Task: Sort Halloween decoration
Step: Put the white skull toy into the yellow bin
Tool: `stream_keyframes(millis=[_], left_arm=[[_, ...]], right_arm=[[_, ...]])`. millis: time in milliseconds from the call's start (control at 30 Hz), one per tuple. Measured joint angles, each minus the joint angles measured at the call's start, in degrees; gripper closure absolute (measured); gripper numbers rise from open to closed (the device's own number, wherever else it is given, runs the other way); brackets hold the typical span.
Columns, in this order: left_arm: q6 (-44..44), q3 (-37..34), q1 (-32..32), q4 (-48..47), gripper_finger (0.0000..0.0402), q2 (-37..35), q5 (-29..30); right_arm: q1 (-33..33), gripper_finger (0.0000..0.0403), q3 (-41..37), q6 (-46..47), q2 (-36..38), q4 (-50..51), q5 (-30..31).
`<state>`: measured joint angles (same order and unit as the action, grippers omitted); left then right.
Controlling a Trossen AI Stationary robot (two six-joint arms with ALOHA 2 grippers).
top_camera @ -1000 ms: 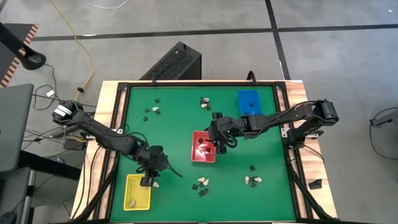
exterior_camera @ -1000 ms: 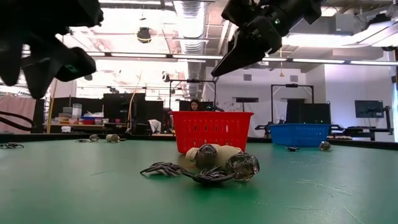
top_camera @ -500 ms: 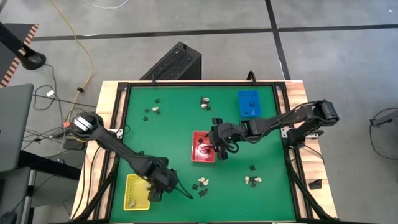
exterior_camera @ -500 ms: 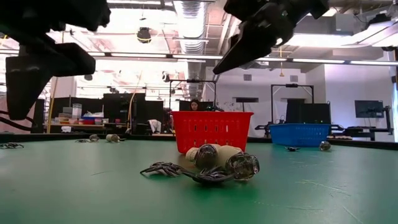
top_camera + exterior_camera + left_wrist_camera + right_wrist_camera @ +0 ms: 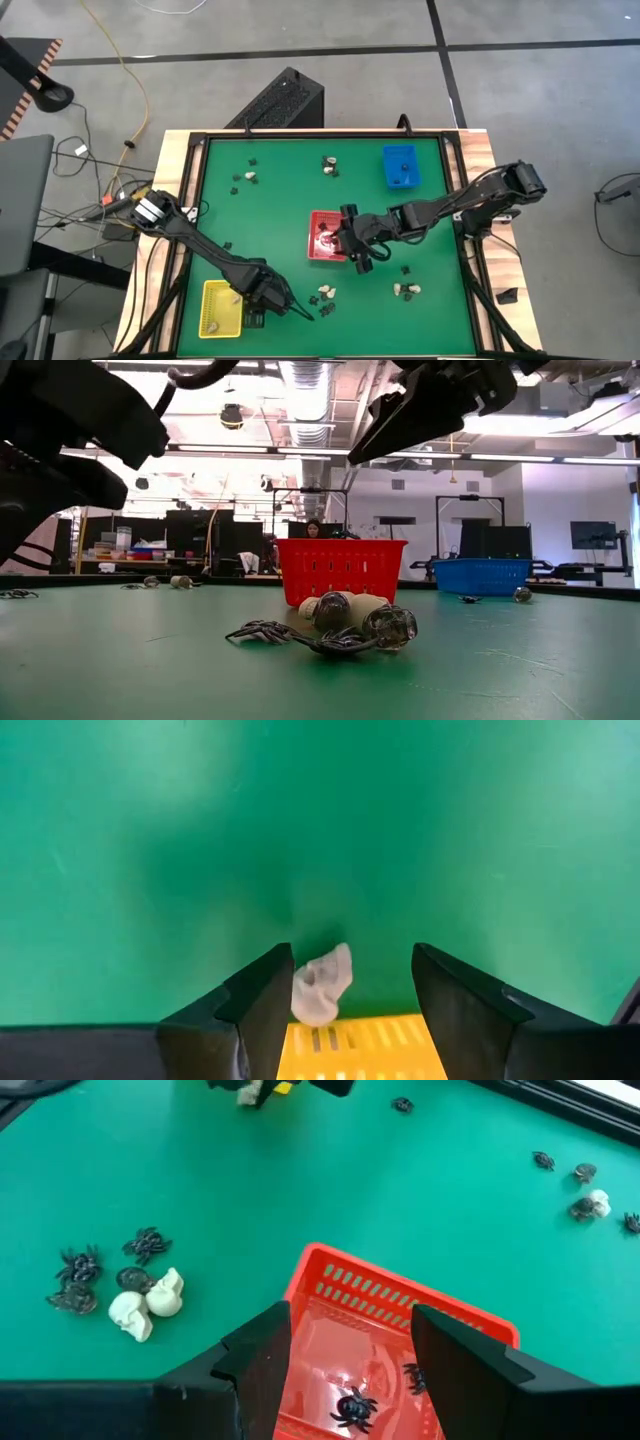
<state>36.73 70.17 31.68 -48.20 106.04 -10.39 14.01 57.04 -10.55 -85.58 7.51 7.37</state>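
Hovering at the near edge of the green worktop (image 5: 300, 190), the left gripper (image 5: 255, 300) sits just beside the yellow tray (image 5: 220, 308), and its wrist view shows the fingers (image 5: 262, 1005) spread with a cream skull (image 5: 322, 985) between them, at the tray's rim; whether they touch it cannot be told. The right gripper (image 5: 362, 256) hangs at the right edge of the red tray (image 5: 327, 236), its fingers (image 5: 262, 1358) apart and holding nothing, with black spiders (image 5: 352, 1406) lying inside the tray below. The rest of the Halloween decoration is scattered over the worktop: a cluster of cream skulls and black spiders (image 5: 324, 297) near the front between the two arms, which fills the middle of the low view as skulls and a spider (image 5: 335, 628) lying together; another small group (image 5: 405, 290) to the right of it; a single black piece (image 5: 405, 269) just behind that; and small groups near the far edge (image 5: 329, 164) and far left (image 5: 247, 177). A blue tray (image 5: 400, 166) stands at the far right, well apart from both grippers.
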Motion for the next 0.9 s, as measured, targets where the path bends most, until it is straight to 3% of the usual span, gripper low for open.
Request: stream_keyframes(millis=[900], left_arm=[[0.83, -0.20, 1.81, -2.51, 0.0218, 0.00, 3.23]], right_arm=[[0.10, 0.0163, 0.00, -0.52, 0.00, 0.76, 0.03]])
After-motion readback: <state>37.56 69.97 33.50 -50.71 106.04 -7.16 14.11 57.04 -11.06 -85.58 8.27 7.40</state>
